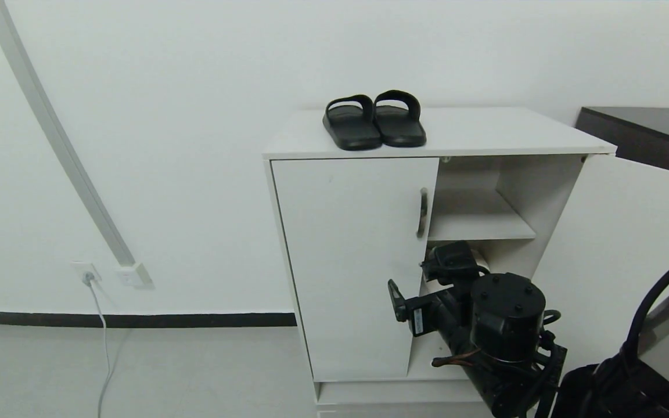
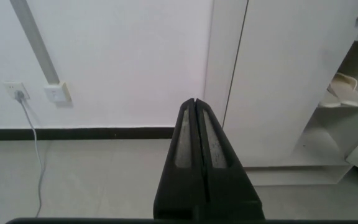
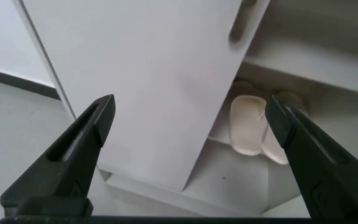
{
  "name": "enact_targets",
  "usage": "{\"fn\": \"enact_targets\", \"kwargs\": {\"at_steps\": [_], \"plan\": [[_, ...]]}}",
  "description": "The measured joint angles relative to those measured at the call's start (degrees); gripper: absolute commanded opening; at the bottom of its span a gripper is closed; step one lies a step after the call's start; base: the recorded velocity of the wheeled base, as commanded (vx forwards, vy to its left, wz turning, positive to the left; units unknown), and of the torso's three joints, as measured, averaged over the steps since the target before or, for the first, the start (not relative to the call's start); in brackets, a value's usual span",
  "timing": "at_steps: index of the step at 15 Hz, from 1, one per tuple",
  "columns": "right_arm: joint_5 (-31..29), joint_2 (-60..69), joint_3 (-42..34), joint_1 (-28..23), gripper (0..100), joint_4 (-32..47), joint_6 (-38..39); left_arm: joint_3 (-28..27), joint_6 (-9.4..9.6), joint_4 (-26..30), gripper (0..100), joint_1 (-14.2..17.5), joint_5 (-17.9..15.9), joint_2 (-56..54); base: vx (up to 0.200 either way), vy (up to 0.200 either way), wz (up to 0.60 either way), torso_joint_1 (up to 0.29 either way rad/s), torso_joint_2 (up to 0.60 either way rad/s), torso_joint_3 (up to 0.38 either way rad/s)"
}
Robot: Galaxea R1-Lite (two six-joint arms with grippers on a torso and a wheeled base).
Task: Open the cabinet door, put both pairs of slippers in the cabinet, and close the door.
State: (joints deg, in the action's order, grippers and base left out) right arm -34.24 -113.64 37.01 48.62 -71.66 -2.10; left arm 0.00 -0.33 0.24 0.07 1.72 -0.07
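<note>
A pair of black slippers (image 1: 374,121) stands on top of the white cabinet (image 1: 485,130). A pair of white slippers (image 3: 257,124) lies on a lower shelf inside it, also seen from the side as white slippers (image 2: 347,90). The cabinet's right door (image 1: 619,261) is swung open; its left door (image 1: 352,261) is closed, with a handle (image 1: 423,212) at its inner edge. My right gripper (image 3: 190,106) is open and empty, in front of the lower opening beside the closed door's edge. My left gripper (image 2: 194,109) is shut on nothing, low and off to the cabinet's left.
A dark table (image 1: 648,130) stands behind the cabinet at the right. On the wall to the left are a slanted cable duct (image 1: 50,128), sockets (image 1: 85,271) and a hanging cord (image 1: 105,342). Bare floor (image 2: 92,174) lies left of the cabinet.
</note>
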Motion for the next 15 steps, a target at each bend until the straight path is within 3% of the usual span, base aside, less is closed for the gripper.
{"fn": "enact_targets", "kwargs": {"at_steps": [15], "plan": [[0.0, -0.4, -0.7, 0.0, 100, 0.0, 0.2, 0.0, 0.20, 0.0, 0, 0.0, 0.0, 0.0, 0.000, 0.000, 0.00, 0.189, -0.51, -0.323]]}}
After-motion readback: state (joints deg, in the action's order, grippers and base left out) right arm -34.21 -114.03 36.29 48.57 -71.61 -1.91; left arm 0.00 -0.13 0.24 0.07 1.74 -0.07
